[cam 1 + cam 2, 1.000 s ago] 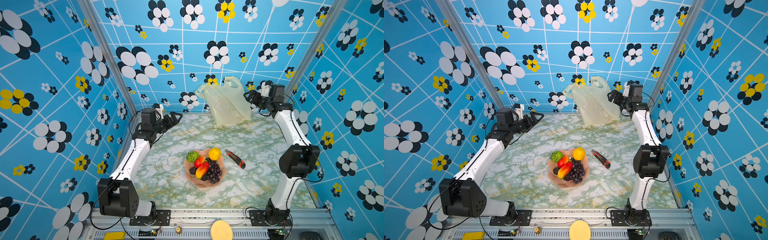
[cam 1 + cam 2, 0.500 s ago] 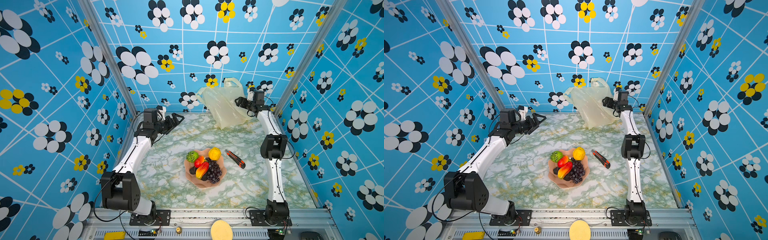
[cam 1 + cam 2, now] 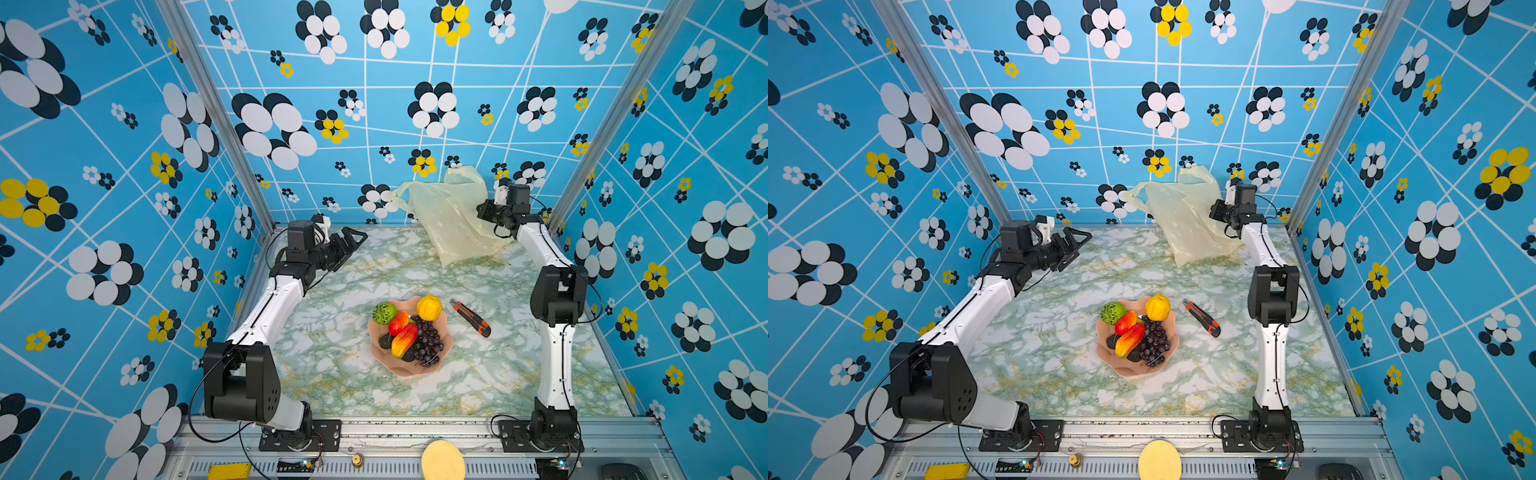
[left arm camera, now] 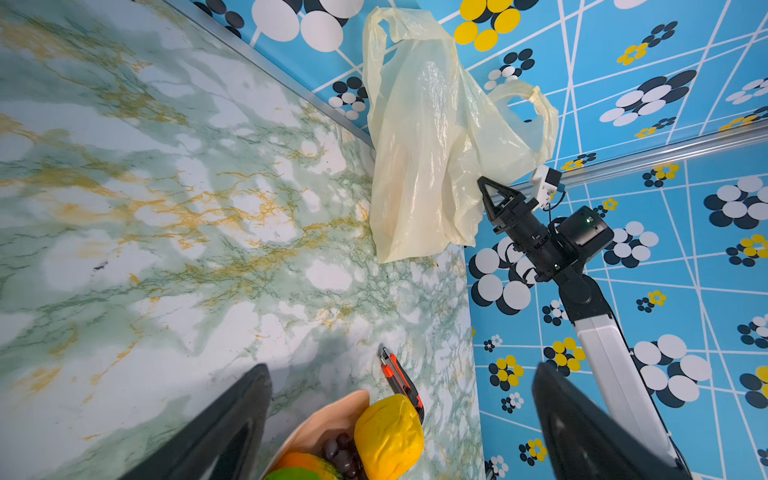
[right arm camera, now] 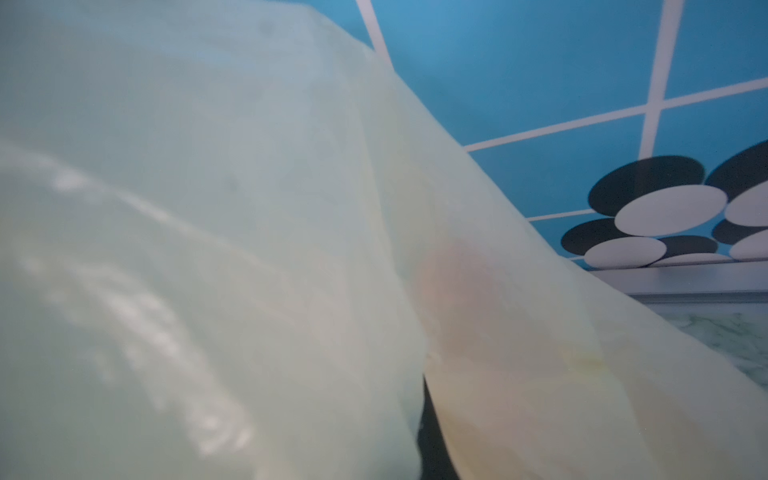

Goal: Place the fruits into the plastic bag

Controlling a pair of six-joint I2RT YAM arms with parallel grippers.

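Note:
The fruits lie heaped in a pink dish (image 3: pixel 415 372) at mid-table: a yellow lemon (image 3: pixel 429 306), a bumpy green ball (image 3: pixel 384 312), a red strawberry (image 3: pixel 398 322), a red-yellow mango (image 3: pixel 404 340) and dark grapes (image 3: pixel 428 343). The plastic bag (image 3: pixel 449 216) (image 3: pixel 1183 216) (image 4: pixel 424 145) stands crumpled against the back wall, its handle loops up. My right gripper (image 3: pixel 484 210) (image 4: pixel 484 187) is shut on the bag's right edge, and the plastic (image 5: pixel 249 249) fills the right wrist view. My left gripper (image 3: pixel 353 239) (image 4: pixel 401 368) hovers open at the back left with nothing in it.
A red-and-black utility knife (image 3: pixel 471 318) (image 4: pixel 401 380) lies on the marble tabletop just right of the dish. Blue patterned walls close in the table on three sides, with metal posts at the back corners.
My right arm has reached inward to the bag's right edge and its gripper has gone from open to shut on the plastic. The left arm has barely shifted.

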